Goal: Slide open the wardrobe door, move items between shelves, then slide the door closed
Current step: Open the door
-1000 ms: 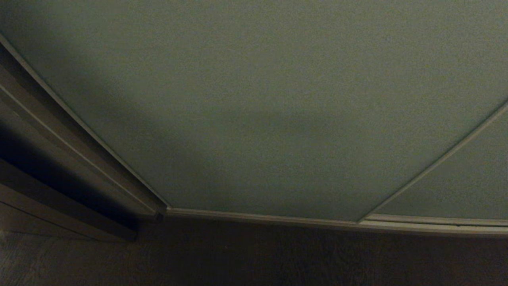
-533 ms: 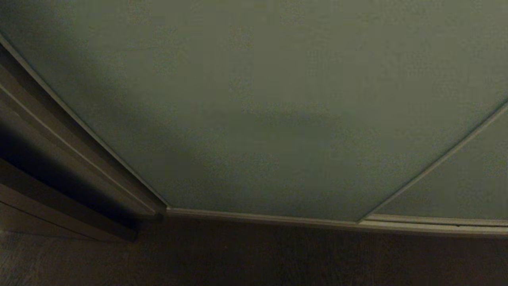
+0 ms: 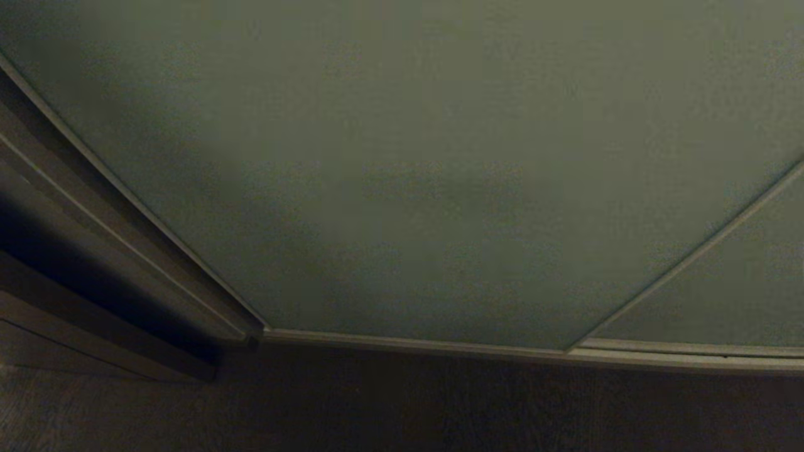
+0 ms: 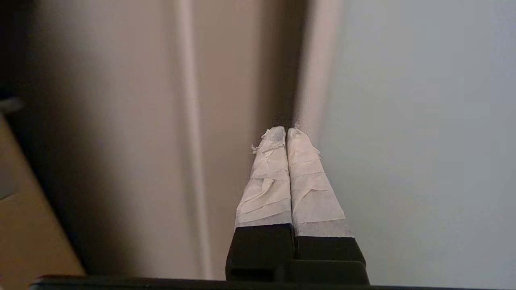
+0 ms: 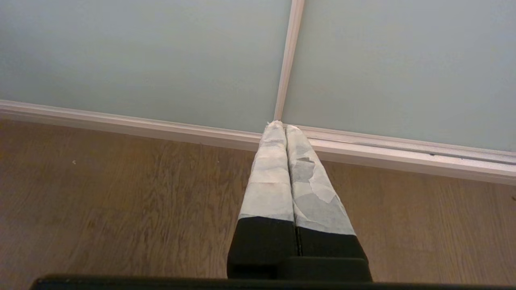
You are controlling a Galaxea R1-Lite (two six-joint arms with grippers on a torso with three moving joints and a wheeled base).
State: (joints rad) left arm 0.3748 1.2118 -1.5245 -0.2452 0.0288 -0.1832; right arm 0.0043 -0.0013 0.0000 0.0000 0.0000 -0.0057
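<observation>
Wardrobe closed, both grippers pinched empty
The sliding wardrobe door [image 3: 402,163] fills the front, 2 panels meeting; left gripper [image 4: 285,131] clamped tight on nothing, seemingly at the door's frame edge; right gripper [image 5: 281,125] likewise, over the wooden floor [image 5: 121,209].

Sliding wardrobe door [image 3: 402,157] matt, smooth; floor [image 5: 121,201] wood-grained.

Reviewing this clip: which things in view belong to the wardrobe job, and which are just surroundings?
Belongs to the job:
- sliding wardrobe door, shut
- left gripper, shut, tips at the door's frame edge

Just there:
- second door panel
- right gripper, shut, parked above the wooden floor
- light beige side panel

No toys or shelves are in view.
</observation>
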